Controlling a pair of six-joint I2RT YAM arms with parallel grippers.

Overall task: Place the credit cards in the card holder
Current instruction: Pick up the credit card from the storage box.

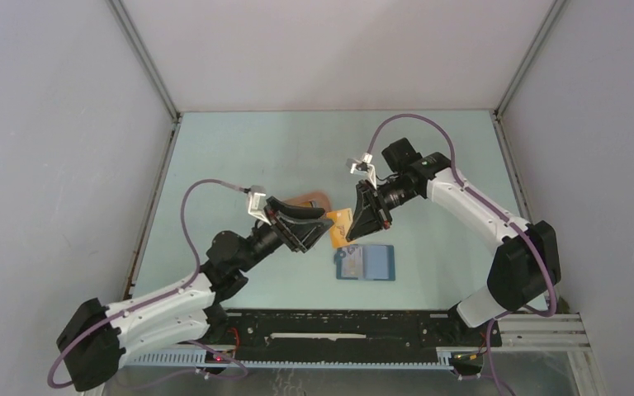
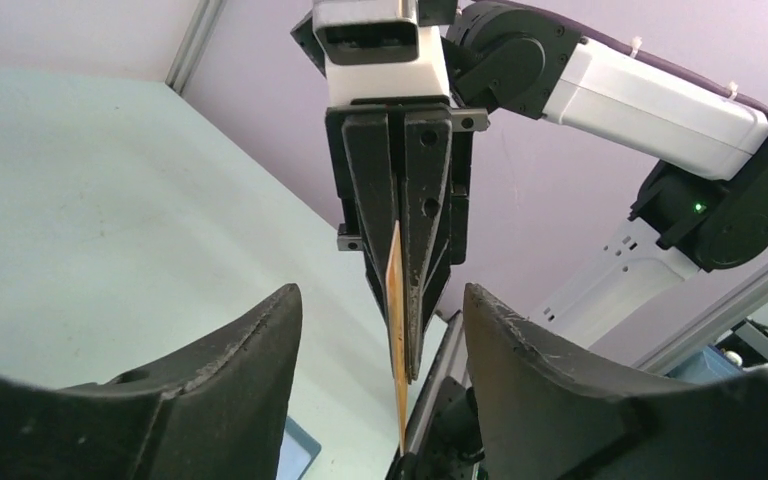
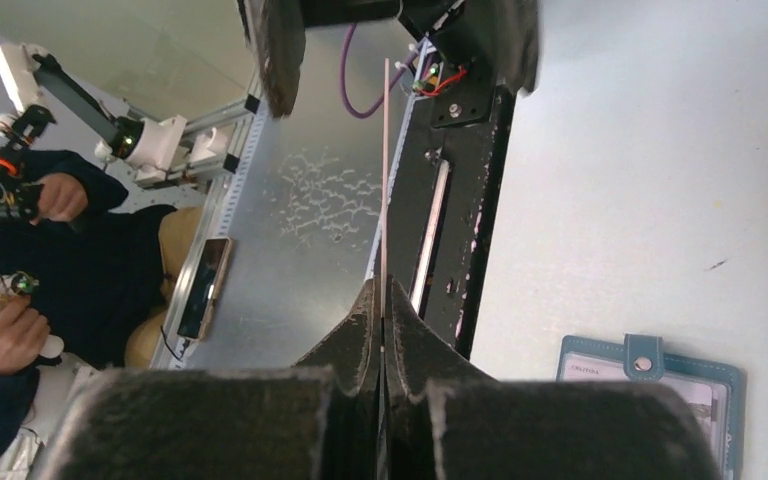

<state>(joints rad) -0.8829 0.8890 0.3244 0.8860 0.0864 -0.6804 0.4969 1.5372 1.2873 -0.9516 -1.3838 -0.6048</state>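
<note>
My right gripper (image 1: 361,221) is shut on one end of a yellow-orange credit card (image 1: 339,224) and holds it in the air, on edge. The card shows edge-on in the left wrist view (image 2: 397,330) and in the right wrist view (image 3: 385,180). My left gripper (image 1: 312,233) is open, with its fingers (image 2: 260,350) on either side of the card's free end, not touching it. The dark-blue card holder (image 1: 365,262) lies open on the table just below the card, with a whitish card in its left half. It also shows in the right wrist view (image 3: 650,385). The black card is not in view.
A salmon-pink tray (image 1: 312,199) lies behind the left gripper, mostly hidden. A black rail (image 1: 338,326) runs along the table's near edge. Grey walls close in the table at the left, back and right.
</note>
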